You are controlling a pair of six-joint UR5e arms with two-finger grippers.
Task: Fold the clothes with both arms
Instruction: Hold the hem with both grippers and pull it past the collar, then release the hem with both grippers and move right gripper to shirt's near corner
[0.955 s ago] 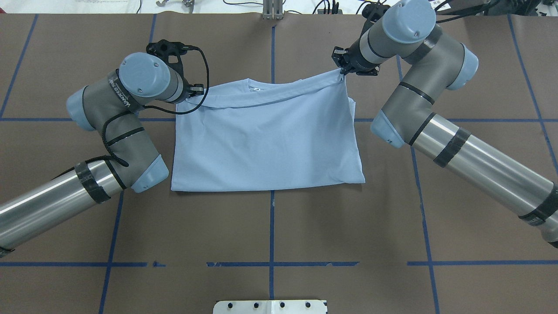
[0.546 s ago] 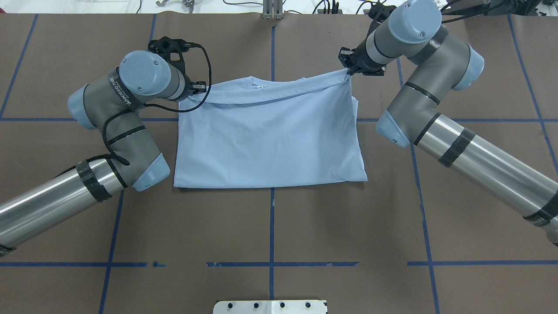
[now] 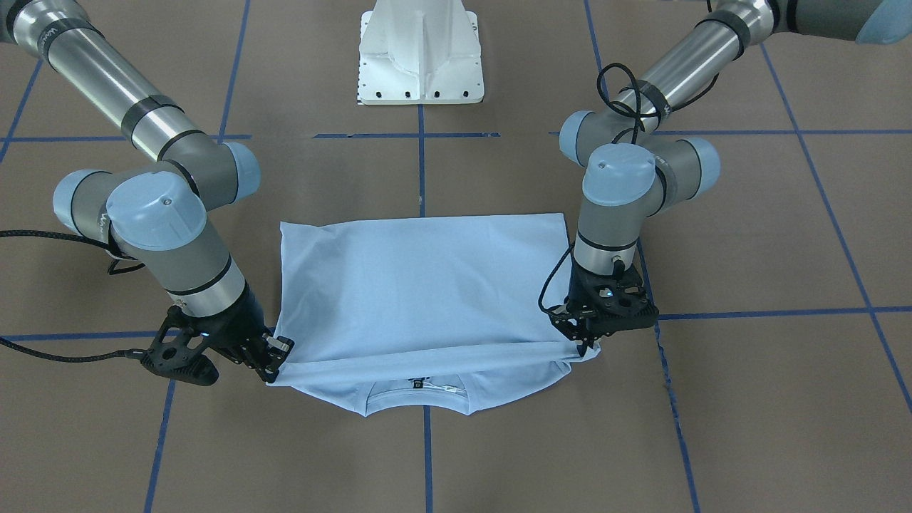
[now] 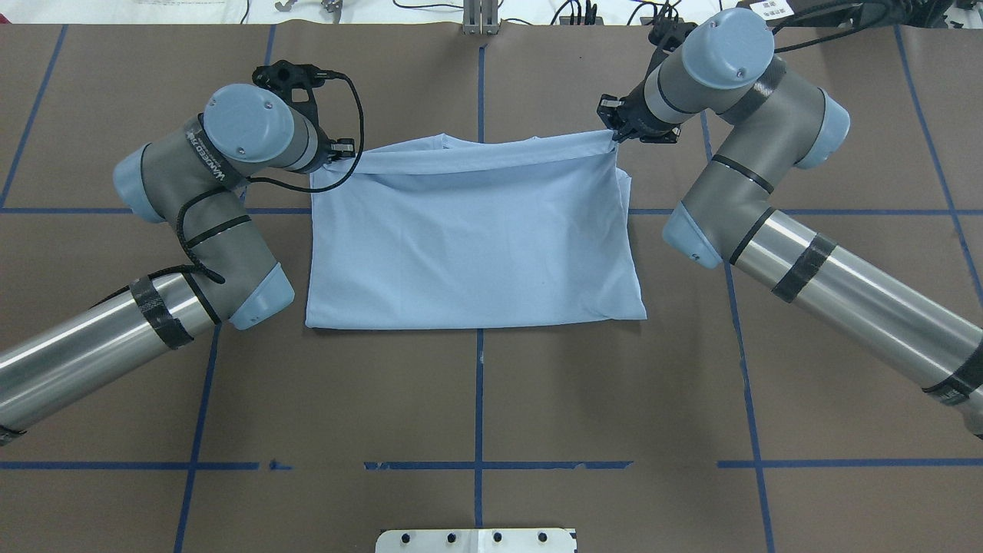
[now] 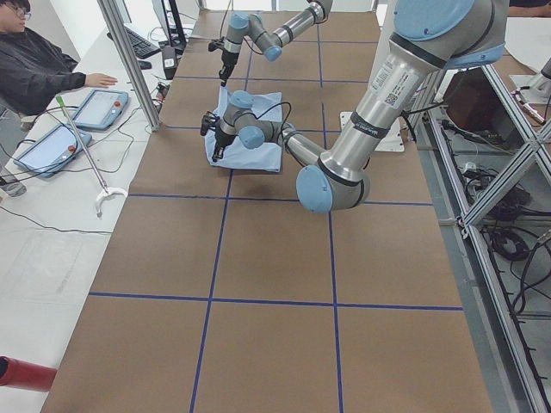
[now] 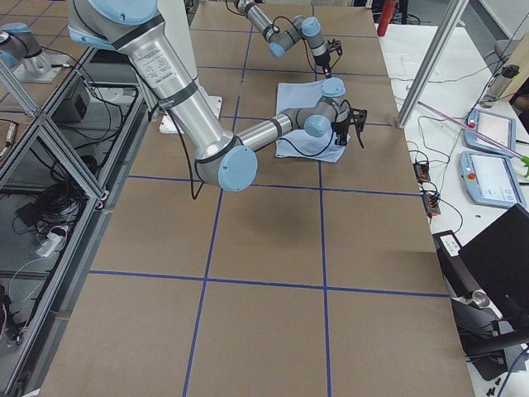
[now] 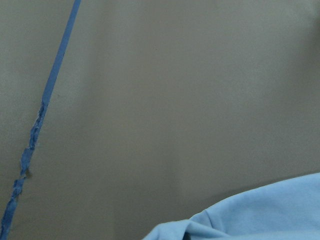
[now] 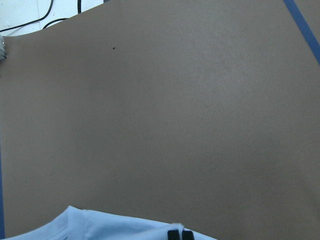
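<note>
The light blue T-shirt (image 4: 476, 238) lies folded in half on the brown table, its upper layer drawn toward the far side. My left gripper (image 4: 338, 153) is shut on the upper layer's left corner; it is on the right in the front-facing view (image 3: 588, 345). My right gripper (image 4: 614, 134) is shut on the right corner; it is on the left in the front-facing view (image 3: 274, 370). Both hold the edge just above the cloth. The ribbed collar (image 3: 417, 399) with its label sticks out beyond the held edge. The chest print is hidden. Both wrist views show cloth at the bottom (image 7: 250, 220) (image 8: 125, 227).
The white pedestal base (image 3: 420, 57) stands at the robot's side of the table. Blue tape lines (image 4: 478, 399) cross the brown table cover. Cables and a metal bracket (image 4: 480, 19) lie along the far edge. An operator (image 5: 34, 60) sits at a side desk with tablets.
The left gripper has moved slightly away from the robot and the right one to the right, carrying the shirt's upper edge further over the collar. In the overhead view the collar is now almost covered.
</note>
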